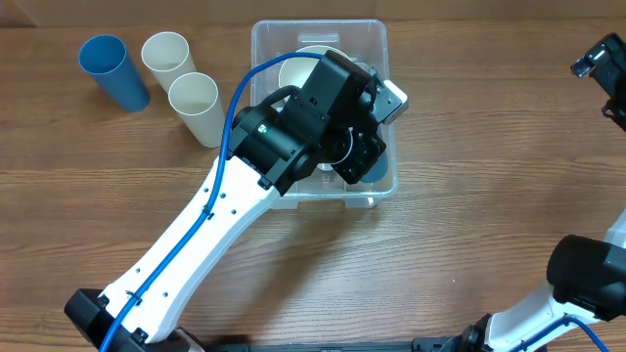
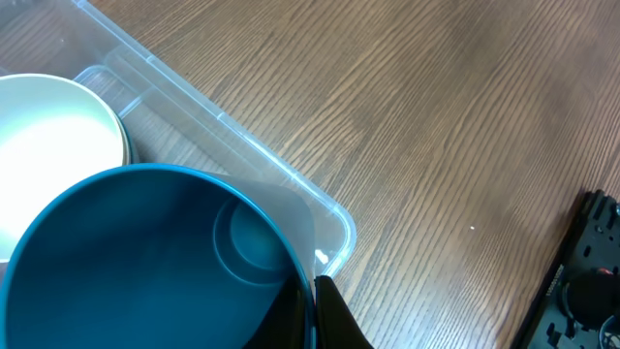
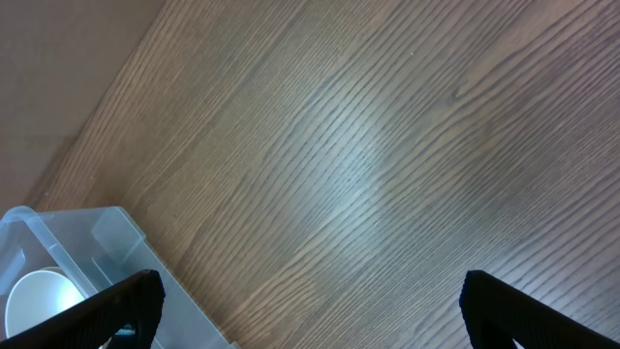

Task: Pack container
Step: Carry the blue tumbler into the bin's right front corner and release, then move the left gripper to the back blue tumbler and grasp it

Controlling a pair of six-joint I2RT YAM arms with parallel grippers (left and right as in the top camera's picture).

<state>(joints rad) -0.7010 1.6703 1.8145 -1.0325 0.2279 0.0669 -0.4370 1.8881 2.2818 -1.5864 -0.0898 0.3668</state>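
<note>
Wood table [image 1: 440, 254]: brown grain, fills all three views.
Container [image 1: 364, 41]: clear bin with rounded corners, at 12 o'clock from the table's middle in the overhead view, long side running 12 to 6. The left arm covers much of it.
White bowl [image 1: 296, 72]: inside the container, toward its 11 o'clock part, mouth up. In the left wrist view it sits at 9 o'clock, partly behind the held blue cup.
Blue cup in the left pincer: mouth up, within the container's outline near its 4 o'clock corner, its rim overlapping the white bowl's edge. Whether it rests on the container's floor cannot be told.
Left pincer [image 2: 310, 312]: closed tight on the blue cup's rim, one dark finger outside the wall, at 6 o'clock in the wrist view. From overhead it hangs over the container's 4 o'clock side.
Right pincer [image 3: 305, 301]: spread wide, nothing between the fingers, only bare table under it. It is well apart from the container, toward 2 o'clock of the table; the container's corner shows at 8 o'clock in its wrist view.
Other blue cup [image 1: 115, 73]: at 10 o'clock of the table, open end toward the camera.
Cream cups [image 1: 196, 106]: two, just beside the other blue cup on its 3 o'clock side, between it and the container.
</note>
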